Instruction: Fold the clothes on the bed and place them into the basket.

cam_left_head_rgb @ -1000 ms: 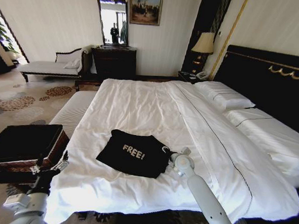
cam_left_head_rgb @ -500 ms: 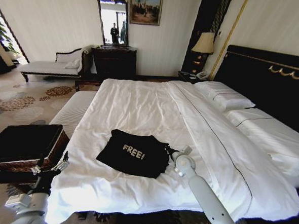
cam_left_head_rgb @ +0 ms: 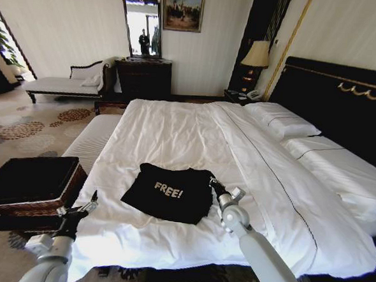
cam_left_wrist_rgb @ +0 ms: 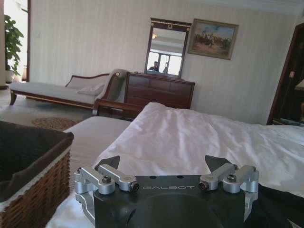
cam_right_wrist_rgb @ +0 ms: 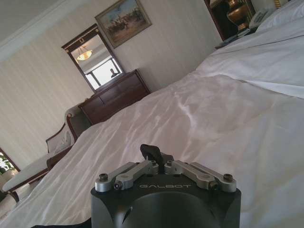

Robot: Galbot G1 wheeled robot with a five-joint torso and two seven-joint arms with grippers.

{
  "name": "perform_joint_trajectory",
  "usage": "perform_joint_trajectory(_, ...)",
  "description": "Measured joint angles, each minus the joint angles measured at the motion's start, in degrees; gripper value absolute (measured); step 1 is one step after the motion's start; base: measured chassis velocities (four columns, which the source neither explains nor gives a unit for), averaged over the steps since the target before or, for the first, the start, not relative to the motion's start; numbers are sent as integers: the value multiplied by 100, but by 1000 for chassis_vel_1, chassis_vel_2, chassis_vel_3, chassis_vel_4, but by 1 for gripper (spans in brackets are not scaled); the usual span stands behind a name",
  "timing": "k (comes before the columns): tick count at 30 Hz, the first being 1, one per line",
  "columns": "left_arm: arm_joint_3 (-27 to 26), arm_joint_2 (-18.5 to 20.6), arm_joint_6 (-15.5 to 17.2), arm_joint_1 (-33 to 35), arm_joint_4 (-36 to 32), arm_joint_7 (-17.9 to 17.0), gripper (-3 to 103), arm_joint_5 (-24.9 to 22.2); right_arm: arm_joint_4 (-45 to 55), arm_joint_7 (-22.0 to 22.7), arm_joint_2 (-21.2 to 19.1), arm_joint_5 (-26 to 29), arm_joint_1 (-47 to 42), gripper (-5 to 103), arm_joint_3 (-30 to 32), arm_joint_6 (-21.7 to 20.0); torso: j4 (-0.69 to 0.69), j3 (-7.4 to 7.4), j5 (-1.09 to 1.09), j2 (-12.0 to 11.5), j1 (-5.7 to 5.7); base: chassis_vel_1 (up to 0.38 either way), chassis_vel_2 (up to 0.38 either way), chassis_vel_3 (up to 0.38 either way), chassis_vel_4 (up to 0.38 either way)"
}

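Right gripper [cam_left_head_rgb: 212,183]: at the right edge of the black T-shirt on the bed; in its wrist view the two black fingers [cam_right_wrist_rgb: 153,152] are pressed together with no gap. Whether cloth is pinched between them cannot be told.
Right arm [cam_left_head_rgb: 257,260]: white, reaching up from the lower edge of the head view across the near part of the bed toward the shirt.
Left gripper [cam_left_head_rgb: 87,206]: released, jaws spread wide in its wrist view [cam_left_wrist_rgb: 164,164], holding nothing; it hovers at the near left corner of the bed, between the basket and the shirt, touching neither.
Black T-shirt [cam_left_head_rgb: 169,191]: lies folded into a rough rectangle on the near middle of the bed, white "FREE!" lettering facing up.
Bed [cam_left_head_rgb: 176,131]: large, white sheets lightly wrinkled, white pillows [cam_left_head_rgb: 282,121] at the far right against a tall black headboard [cam_left_head_rgb: 344,99] with gold trim.
Basket [cam_left_head_rgb: 29,182]: dark brown woven wicker with black fabric inside, standing off the bed to its left, near the left gripper; its woven wall [cam_left_wrist_rgb: 33,190] shows close by in the left wrist view.
Bench [cam_left_head_rgb: 95,138]: white upholstered, along the left side of the bed, beyond the basket.
Room behind: dark wooden dresser [cam_left_head_rgb: 144,77] with a mirror [cam_left_head_rgb: 142,26] above it, a framed painting [cam_left_head_rgb: 182,8], a chaise [cam_left_head_rgb: 67,82] and a bedside lamp [cam_left_head_rgb: 257,56].
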Motion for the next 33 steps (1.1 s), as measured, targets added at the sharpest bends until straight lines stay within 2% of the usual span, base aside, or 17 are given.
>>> perform_joint_trajectory(3,247,292,301,-465,163,-12,100,-144,111,-130,-109,-117,-165,0,26,104,0,0,1,0,0,0,0,0,0)
perform_joint_trajectory(5,315,389,363,-580,219,-13,100,-221,115,-131,-132,-135,-206,0,30,109,0,0,0,0,0,0,0,0,0)
perform_joint_trajectory(9,676,794,676,-1050,534,-92,100,-771,72,-131,-63,-265,-364,0,47,157,1,0,0,0,0,0,0,0,0)
perform_joint_trajectory(11,767,857,724,-1120,588,-105,100,-870,62,-131,-35,-286,-393,0,48,170,0,0,1,0,0,0,0,0,0)
perform_joint_trajectory(13,1239,1035,949,-1357,810,-113,100,-1106,51,-151,78,-343,-486,0,46,240,0,0,0,0,0,0,0,0,0)
perform_joint_trajectory(19,1781,1104,1035,-1663,1206,-108,100,-1152,51,-244,189,-361,-560,0,36,434,1,0,0,0,0,0,0,0,0)
perform_joint_trajectory(23,2106,1126,1102,-2153,1615,-160,100,-1572,-30,-358,224,-394,-576,0,32,590,0,0,0,0,0,0,0,0,0)
perform_joint_trajectory(25,2140,1137,1108,-2233,1665,-160,100,-1639,-59,-373,223,-419,-572,0,26,604,1,1,0,0,0,0,0,0,0)
perform_joint_trajectory(28,2265,1224,1121,-2805,1993,-158,100,-1890,-123,-395,234,-464,-544,0,16,625,1,0,1,0,0,0,0,0,0)
perform_joint_trajectory(30,2300,1251,1123,-2940,2091,-159,100,-1904,-130,-398,240,-465,-536,0,15,628,-1,0,2,0,0,0,0,0,0)
perform_joint_trajectory(33,2550,1355,1124,-3499,2582,-150,100,-1903,-168,-413,257,-465,-500,0,19,642,0,0,1,0,1,0,0,0,0)
